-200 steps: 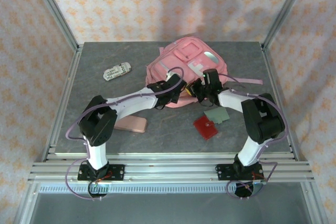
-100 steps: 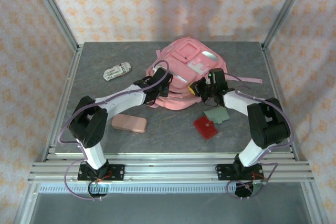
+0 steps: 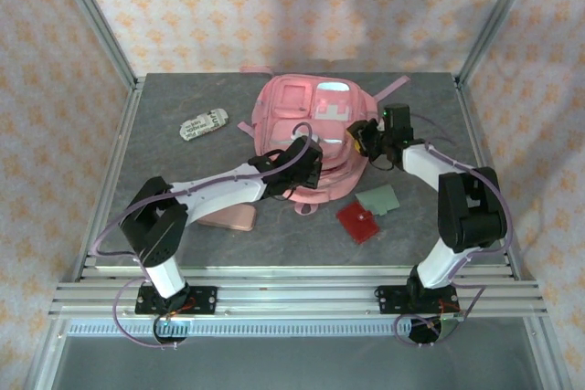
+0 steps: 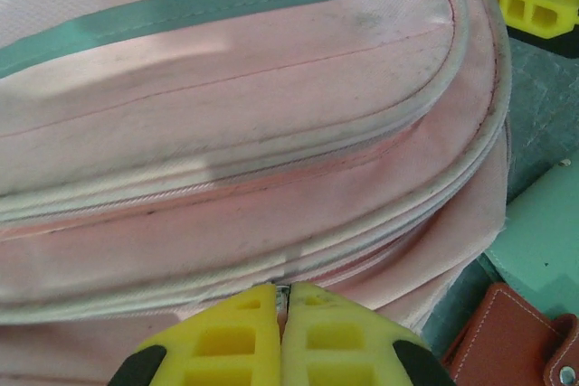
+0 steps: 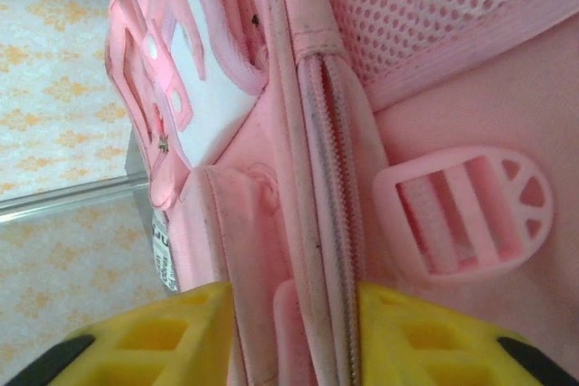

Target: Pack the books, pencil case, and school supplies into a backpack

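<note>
Apparently we are unzipping the backpack [image 3: 311, 121]: left end effector [image 4: 282, 300] pressed together at its zipper [image 4: 344, 255], right end effector [image 5: 294, 323] spread astride a seam; next, steady pulling.

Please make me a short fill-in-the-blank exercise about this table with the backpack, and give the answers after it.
1. The backpack is ___ in colour.
2. The left gripper, at the backpack's near edge, is ___.
3. The red pad lies beside a ___ card.
4. The pencil case lies partly under the ___ arm.

Answers: pink; shut; green; left.
</note>
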Available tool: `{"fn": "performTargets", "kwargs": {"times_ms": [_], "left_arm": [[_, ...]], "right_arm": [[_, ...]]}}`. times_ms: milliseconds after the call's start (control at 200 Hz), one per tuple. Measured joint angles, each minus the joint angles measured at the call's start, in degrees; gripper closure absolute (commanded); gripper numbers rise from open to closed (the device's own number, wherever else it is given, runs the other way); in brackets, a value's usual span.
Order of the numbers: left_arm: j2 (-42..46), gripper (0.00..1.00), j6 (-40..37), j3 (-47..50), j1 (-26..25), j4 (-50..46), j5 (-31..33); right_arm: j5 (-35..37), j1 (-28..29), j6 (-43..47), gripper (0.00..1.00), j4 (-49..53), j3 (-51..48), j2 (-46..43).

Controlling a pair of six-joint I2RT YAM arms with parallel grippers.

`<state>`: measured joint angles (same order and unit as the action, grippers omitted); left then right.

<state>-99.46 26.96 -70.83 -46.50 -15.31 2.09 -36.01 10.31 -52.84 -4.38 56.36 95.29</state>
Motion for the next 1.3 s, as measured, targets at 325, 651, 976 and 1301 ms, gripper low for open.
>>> {"fn": "performTargets", "kwargs": {"times_ms": [325,651,976,1301], "left_arm": [[-0.8,1.0,0.4,0.0,0.1,0.2,-0.2],[-0.8,1.0,1.6,1.6,0.1,1.2,2.4],[4.9,1.0,1.1,12.2,6.6,2.3,9.4],[9.1,1.0,0.8,13.7,12.8,4.0,7.6]], "right_arm": [[0.6,5.7,-3.9,0.63,-2.9,-8.3,-6.7],[0.7,7.0,-7.2,1.0,-8.9,-10.8,-6.0],[-0.3,4.5,-7.2,1.0,-9.7,-11.5,-6.7],[-2.7,1.6,-7.0,1.0,-9.0,-10.6,-7.5]]}}
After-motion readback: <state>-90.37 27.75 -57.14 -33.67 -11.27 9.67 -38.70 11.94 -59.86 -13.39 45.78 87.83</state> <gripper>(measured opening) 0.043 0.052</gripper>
